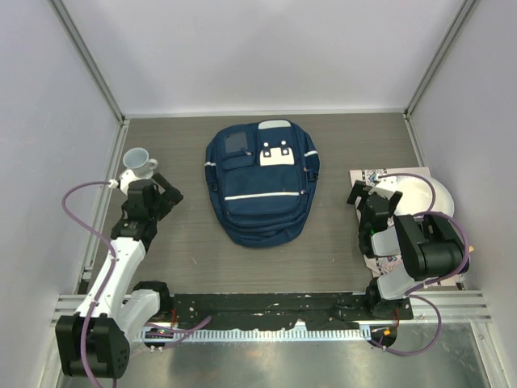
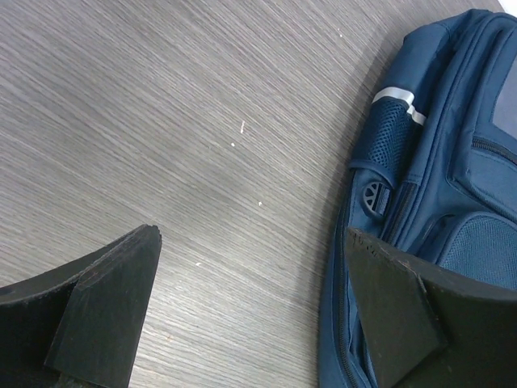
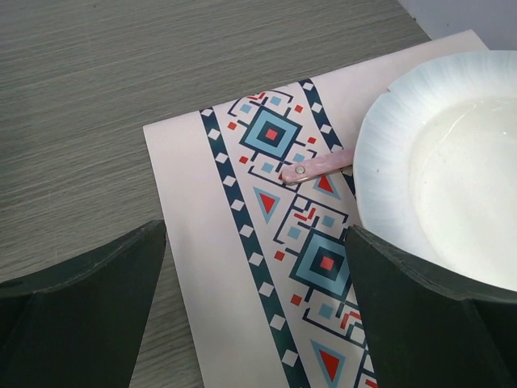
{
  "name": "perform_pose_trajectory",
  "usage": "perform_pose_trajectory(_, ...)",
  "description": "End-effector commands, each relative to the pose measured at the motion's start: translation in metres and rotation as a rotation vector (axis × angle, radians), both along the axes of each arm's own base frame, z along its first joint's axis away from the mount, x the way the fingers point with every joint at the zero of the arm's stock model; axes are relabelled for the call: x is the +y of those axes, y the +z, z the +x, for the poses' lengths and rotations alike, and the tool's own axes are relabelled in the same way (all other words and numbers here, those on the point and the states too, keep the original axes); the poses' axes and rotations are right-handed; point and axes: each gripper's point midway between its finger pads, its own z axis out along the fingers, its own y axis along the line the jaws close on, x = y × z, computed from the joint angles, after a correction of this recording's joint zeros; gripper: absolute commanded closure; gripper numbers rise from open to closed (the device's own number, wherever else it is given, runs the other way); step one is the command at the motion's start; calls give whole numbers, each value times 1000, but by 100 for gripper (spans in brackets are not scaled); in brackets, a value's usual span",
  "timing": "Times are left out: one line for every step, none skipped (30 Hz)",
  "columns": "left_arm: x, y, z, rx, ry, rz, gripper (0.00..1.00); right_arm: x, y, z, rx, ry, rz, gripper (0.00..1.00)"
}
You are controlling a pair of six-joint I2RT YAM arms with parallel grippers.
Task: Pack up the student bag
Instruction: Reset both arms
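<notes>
Left gripper (image 2: 252, 236): jaws wide apart, nothing between them, over bare table (image 2: 161, 121) just beside the student bag (image 1: 261, 182). Right gripper (image 3: 257, 233): likewise apart and empty, above a patterned mat (image 3: 266, 242) and white plate (image 3: 452, 178). Bag lies flat at mid-table, between the arms. It is navy fabric with thin white stripes, front pockets, a mesh side pocket and a white patch with two buckle marks (any lettering too small to read).

navy white-striped student bag (image 1: 260, 192), white plate (image 3: 452, 162)
</notes>
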Motion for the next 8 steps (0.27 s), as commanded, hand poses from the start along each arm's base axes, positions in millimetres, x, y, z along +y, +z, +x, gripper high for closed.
perform_pose_trajectory(7,14,4,-60,32,23,0,-2,29,13,-119,-20,17,2)
perform_pose_trajectory(11,15,4,-57,44,38,0,-2,28,12,-116,-19,17,2)
perform_pose_trajectory(13,18,4,-62,51,43,0,-2,28,12,-120,-19,18,2)
perform_pose_trajectory(13,18,4,-61,53,48,0,-2,28,13,-118,-19,16,2)
perform_pose_trajectory(14,21,5,-68,56,56,0,-2,28,12,-117,-20,17,2)
perform_pose_trajectory(16,20,4,-68,62,60,0,-1,28,12,-118,-17,16,2)
perform_pose_trajectory(17,22,5,-73,62,68,0,-2,28,13,-118,-19,16,2)
perform_pose_trajectory(18,22,6,-79,61,76,0,-2,28,12,-117,-19,17,2)
